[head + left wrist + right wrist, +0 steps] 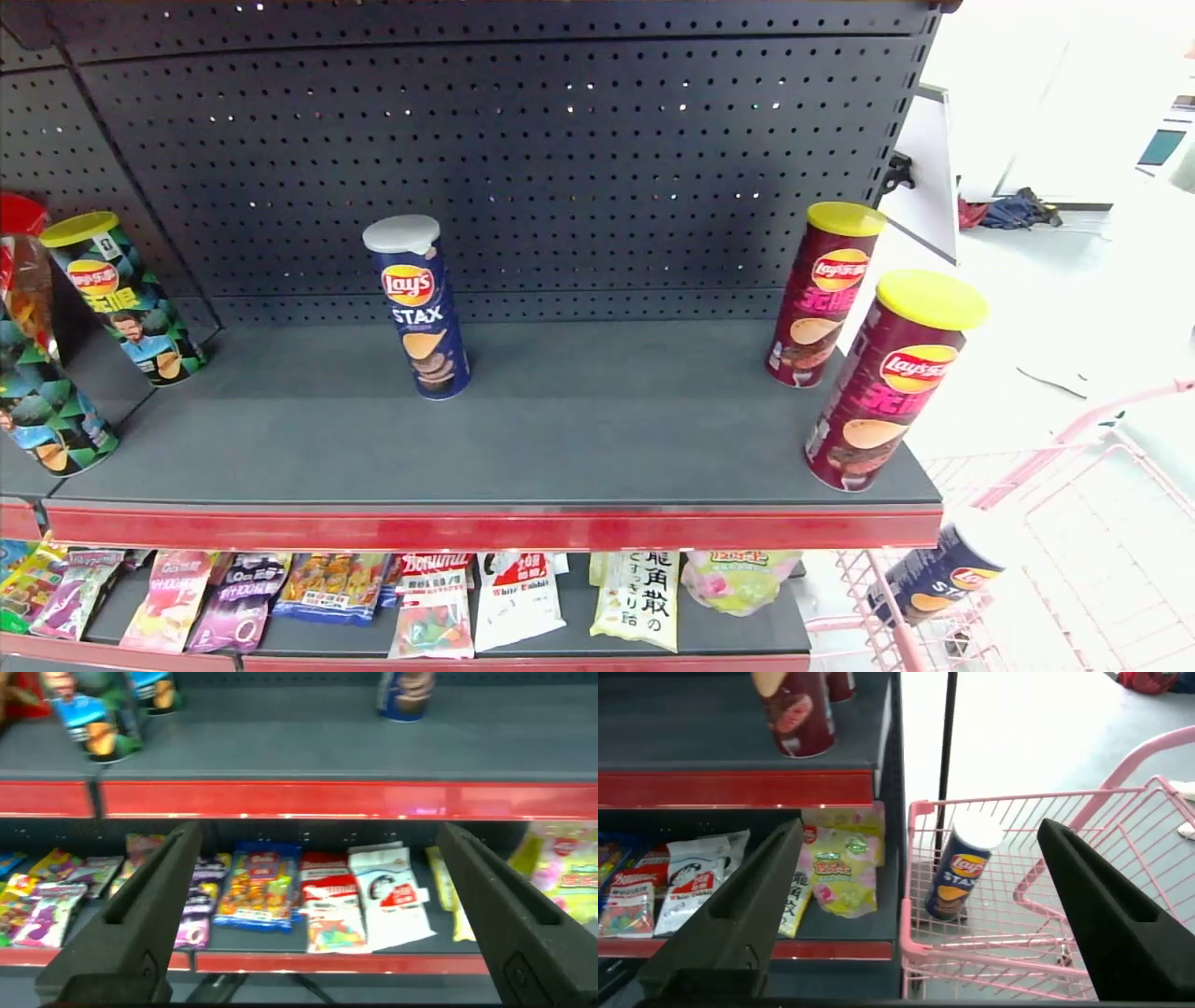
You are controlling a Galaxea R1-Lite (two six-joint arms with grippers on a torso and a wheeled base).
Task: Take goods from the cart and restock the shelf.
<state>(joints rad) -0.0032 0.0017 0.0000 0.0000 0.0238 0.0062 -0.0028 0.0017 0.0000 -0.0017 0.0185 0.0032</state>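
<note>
A blue can with a grey lid (417, 309) stands upright mid-shelf on the dark upper shelf (579, 439). Two maroon cans with yellow lids (827, 295) (887, 385) stand at its right end. Another blue can (958, 866) (934, 575) stands in the pink cart (1008, 804) to the right of the shelf. My right gripper (922, 823) is open and empty, held in front of the cart's near corner, with the can still well beyond its fingers. Also open and empty, my left gripper (319, 831) faces the lower shelf below the red front edge (308, 798).
Green patterned cans (126, 299) (42, 411) stand at the upper shelf's left end. Several snack bags (429, 602) lie on the lower shelf. A perforated dark back panel (523, 159) closes the shelf behind. The cart's wire wall (1055, 439) rises to the right.
</note>
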